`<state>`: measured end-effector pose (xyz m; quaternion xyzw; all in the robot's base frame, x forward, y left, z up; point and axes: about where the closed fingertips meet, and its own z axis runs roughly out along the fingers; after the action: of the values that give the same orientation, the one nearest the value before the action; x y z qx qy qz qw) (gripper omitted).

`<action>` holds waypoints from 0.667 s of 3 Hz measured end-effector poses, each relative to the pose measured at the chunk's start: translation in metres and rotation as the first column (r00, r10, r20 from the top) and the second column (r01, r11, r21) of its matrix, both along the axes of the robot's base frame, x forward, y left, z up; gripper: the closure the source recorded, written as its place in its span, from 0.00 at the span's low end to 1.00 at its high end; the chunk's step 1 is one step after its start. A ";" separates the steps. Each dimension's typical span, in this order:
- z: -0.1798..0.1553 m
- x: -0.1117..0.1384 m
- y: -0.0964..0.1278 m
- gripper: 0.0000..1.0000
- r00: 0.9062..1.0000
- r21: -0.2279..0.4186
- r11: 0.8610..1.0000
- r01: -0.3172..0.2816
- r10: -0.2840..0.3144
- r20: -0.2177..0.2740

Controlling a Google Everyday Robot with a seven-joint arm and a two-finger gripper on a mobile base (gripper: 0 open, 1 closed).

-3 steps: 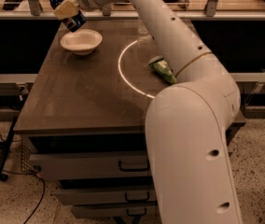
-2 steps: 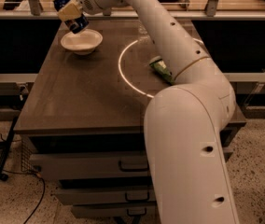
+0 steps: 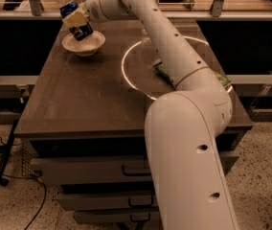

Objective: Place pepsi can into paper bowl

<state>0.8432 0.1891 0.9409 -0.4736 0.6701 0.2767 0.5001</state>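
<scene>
The pepsi can (image 3: 77, 24) is blue, tilted, and in my gripper (image 3: 75, 20) at the far left of the table. Its lower end sits at or just above the inside of the paper bowl (image 3: 84, 43). The bowl is off-white and round and stands on the dark table near the far left corner. My gripper is opening around the can, with a tan finger (image 3: 74, 18) across its middle. My white arm reaches from the lower right across the table to the bowl.
A green packet (image 3: 166, 73) lies on the table (image 3: 78, 104) to the right, partly hidden by my arm. A bright ring of light (image 3: 126, 71) marks the tabletop. Drawers sit under the table. Cables and a stand leg (image 3: 4, 162) are on the floor at left.
My gripper has carried the can a little right and down, from above the bowl's left rim to over the bowl's middle. The bowl has not moved.
</scene>
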 end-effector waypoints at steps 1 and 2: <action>-0.012 0.001 -0.005 0.29 1.000 -0.004 1.000 0.003 -0.003 -0.023; -0.024 0.000 -0.018 0.05 0.999 -0.011 1.000 0.018 -0.018 -0.047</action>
<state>0.8434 0.1713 0.9165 -0.4635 0.6874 0.2797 0.4842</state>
